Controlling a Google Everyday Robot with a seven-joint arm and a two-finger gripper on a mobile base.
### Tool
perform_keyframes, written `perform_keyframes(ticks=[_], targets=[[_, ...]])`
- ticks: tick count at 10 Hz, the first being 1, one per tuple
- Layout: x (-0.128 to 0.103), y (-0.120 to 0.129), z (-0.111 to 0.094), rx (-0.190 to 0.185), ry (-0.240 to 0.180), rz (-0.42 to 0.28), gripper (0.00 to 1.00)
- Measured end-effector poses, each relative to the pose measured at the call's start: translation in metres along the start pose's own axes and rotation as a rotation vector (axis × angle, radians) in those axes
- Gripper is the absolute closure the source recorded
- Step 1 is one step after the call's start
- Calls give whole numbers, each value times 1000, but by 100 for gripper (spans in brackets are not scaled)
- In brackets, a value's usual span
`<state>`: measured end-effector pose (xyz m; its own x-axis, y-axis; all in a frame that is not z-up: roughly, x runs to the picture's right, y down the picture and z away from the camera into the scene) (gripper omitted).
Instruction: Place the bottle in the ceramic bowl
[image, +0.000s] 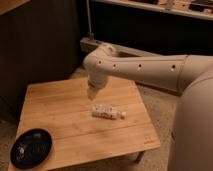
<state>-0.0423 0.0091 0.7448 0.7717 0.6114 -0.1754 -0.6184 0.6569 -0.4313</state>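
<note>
The bottle (107, 112) lies on its side on the wooden table (60, 107), right of the middle, cap toward the right. The black ceramic bowl (31, 147) sits at the table's front left corner, with nothing in it. My gripper (93, 93) hangs from the white arm above the table, just up and left of the bottle and apart from it. It holds nothing that I can see.
The white arm (150, 70) reaches in from the right across the table's far right part. My white body (192, 130) fills the right edge. A dark cabinet wall (40, 40) stands behind the table. The floor (155, 110) is speckled grey.
</note>
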Motion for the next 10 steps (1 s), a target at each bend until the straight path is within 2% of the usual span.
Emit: perform_keyframes(ticks=[1,2,3,4,5,7,8,10], targets=[[2,-7,12,-36,-31,-62,35],[7,-17,25,-102,-94,-156,35],[19,-28,33,-148,-150,-222,35],[25,-29,36,-188,-186,-263,35],[33,-28,44,-266,-217,-319,35],[39,-24,52,-368,-246,-384,35],[40,-22,54,-401,-261,-406,35],[42,-22,55,-411,-266,-414,35]])
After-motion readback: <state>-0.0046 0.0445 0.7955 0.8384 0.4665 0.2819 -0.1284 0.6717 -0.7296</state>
